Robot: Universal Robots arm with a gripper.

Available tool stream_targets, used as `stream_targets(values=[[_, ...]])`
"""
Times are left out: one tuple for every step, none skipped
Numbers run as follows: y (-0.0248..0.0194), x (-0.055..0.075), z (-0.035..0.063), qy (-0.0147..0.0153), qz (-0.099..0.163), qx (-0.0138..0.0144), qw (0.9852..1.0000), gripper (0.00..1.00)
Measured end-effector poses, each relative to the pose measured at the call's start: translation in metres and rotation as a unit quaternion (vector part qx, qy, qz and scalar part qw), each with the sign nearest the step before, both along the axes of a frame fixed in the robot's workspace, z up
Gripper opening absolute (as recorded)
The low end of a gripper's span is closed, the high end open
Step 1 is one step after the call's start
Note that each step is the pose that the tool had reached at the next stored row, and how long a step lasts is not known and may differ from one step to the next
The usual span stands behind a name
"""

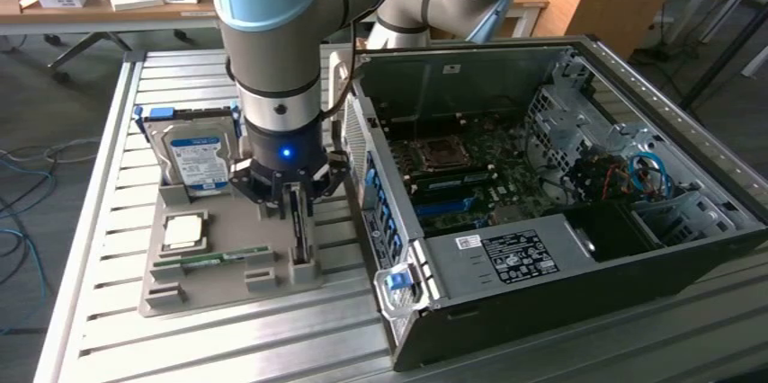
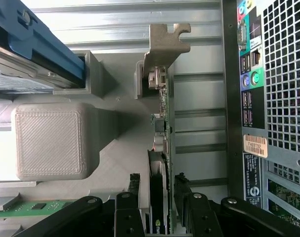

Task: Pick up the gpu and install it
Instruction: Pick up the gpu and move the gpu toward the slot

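- On the slatted desk (image 1: 240, 338), in the exterior view, a grey fixture tray (image 1: 180, 289) carries the parts. The gpu (image 1: 299, 244) stands on edge in a slot at the tray's side nearest the computer case (image 1: 456, 73).
- Directly above the card sits the hand (image 1: 290, 208), lowered so that its tips reach down on either side of the board.
- Sharing the tray are a hard drive (image 1: 198, 156) standing upright, a processor chip (image 1: 183, 232) lying flat and a memory stick (image 1: 216, 259). All of them lie toward the exterior view's left of the card and apart from it.
- The case lies open just beside the tray, and its rear wall is the closest obstacle to the hand.
- Looking along the card in the wrist view, we see its metal end bracket (image 2: 164, 42) at the far end and the thin board running back toward the camera.
- The fingers (image 2: 182, 190) are partly open and straddle the board. One looks very close to it and a gap shows at the other, so we judge that nothing is gripped yet.
- We judge the card light, stiff and fragile. The flat faces near the middle of its length look the safest hold, away from the bracket and the connector edge.
- A raised grey block (image 2: 51, 140) stands near one side of the card.
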State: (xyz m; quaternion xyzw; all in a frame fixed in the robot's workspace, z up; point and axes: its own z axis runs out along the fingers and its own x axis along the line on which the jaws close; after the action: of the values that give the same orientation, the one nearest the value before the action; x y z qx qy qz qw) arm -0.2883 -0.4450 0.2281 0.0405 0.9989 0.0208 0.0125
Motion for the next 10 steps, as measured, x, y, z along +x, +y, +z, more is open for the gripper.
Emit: stream_targets(values=[[0.0000, 0.0000, 0.0000, -0.0001, 0.000, 0.0000, 1.0000, 0.41], [0.0000, 0.0000, 0.0000, 0.0000, 0.000, 0.0000, 1.0000, 0.41], [0.0000, 0.0000, 0.0000, 0.0000, 0.000, 0.0001, 1.0000, 0.41], [0.0000, 0.0000, -0.0001, -0.0001, 0.000, 0.0001, 1.0000, 0.41], [0.0000, 0.0000, 0.0000, 0.0000, 0.000, 0.0001, 1.0000, 0.41], [0.0000, 0.0000, 0.0000, 0.0000, 0.000, 0.0000, 1.0000, 0.41], [0.0000, 0.0000, -0.0001, -0.0001, 0.000, 0.0001, 1.0000, 0.40], [0.0000, 0.0000, -0.0001, -0.0001, 0.000, 0.0000, 1.0000, 0.40], [0.0000, 0.0000, -0.0001, 0.0000, 0.000, 0.0001, 1.0000, 0.33], [0.0000, 0.0000, -0.0001, 0.0000, 0.000, 0.0001, 1.0000, 0.33]])
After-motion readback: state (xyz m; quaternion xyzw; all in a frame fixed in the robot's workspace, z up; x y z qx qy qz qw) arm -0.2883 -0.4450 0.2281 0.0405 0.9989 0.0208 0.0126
